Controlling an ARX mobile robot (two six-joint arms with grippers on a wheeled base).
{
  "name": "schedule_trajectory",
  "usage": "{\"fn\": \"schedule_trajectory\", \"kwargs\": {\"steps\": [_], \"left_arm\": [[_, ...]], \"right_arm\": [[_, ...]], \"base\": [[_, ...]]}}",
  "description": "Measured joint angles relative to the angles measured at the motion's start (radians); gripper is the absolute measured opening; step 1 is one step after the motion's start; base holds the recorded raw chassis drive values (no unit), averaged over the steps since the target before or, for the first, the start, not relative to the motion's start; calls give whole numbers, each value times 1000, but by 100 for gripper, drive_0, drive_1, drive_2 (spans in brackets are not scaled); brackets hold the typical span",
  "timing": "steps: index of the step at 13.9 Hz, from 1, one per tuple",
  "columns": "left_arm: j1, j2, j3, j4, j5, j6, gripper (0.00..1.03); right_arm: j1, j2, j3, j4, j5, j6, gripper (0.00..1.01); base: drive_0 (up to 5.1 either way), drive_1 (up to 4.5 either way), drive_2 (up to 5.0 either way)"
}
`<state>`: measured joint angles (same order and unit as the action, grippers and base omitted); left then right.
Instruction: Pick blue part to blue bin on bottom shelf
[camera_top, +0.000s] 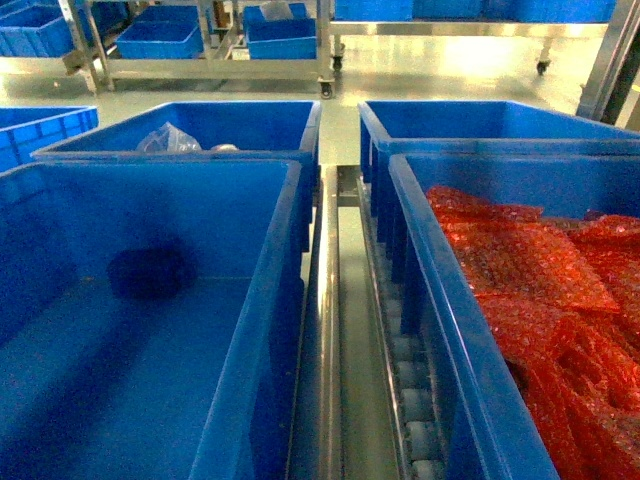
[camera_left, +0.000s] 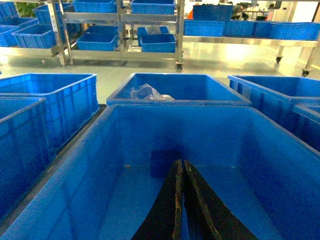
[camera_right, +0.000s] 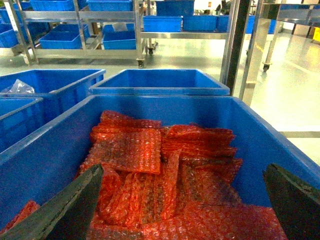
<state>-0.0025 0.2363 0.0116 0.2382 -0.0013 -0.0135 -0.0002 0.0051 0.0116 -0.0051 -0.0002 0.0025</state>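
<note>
Blurring dark blue part (camera_top: 150, 272) in blue bin (camera_top: 255, 290).

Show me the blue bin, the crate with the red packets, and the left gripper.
blue bin (camera_top: 262, 300), head view, right inner wall.
crate with red packets (camera_top: 455, 330), head view, left wall.
left gripper (camera_left: 181, 167), left wrist view, between the fingertips.

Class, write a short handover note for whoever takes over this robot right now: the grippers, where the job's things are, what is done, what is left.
Left gripper: fingers shut, nothing seen between them, pointing into the blue bin.
Right gripper: open, empty, above the crate of red packets.
A dark blue lump, probably the blue part, lies on the bin's floor towards its far wall. The bin sits on the roller shelf.
Done: the part seems placed.
Left: confirm that, then lift the left arm clear.
</note>
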Motion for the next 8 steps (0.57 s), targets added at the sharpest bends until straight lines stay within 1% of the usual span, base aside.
{"fn": "schedule_trajectory", "kwargs": {"steps": [5, 6, 7, 8], "left_arm": [[0, -63, 0, -64, 0, 0, 2], [0, -98, 2, -117, 0, 0, 2], [0, -203, 0, -253, 2, 0, 2], [0, -227, 0, -245, 2, 3, 2]], "right_arm": [[0, 0, 0, 0, 0, 0, 98], [0, 0, 0, 0, 0, 0, 98], [0, 0, 0, -1, 0, 0, 98], [0, 0, 0, 0, 1, 0, 98]], "base": [[0, 0, 0], [0, 0, 0], [0, 0, 0], [0, 0, 0]]}}
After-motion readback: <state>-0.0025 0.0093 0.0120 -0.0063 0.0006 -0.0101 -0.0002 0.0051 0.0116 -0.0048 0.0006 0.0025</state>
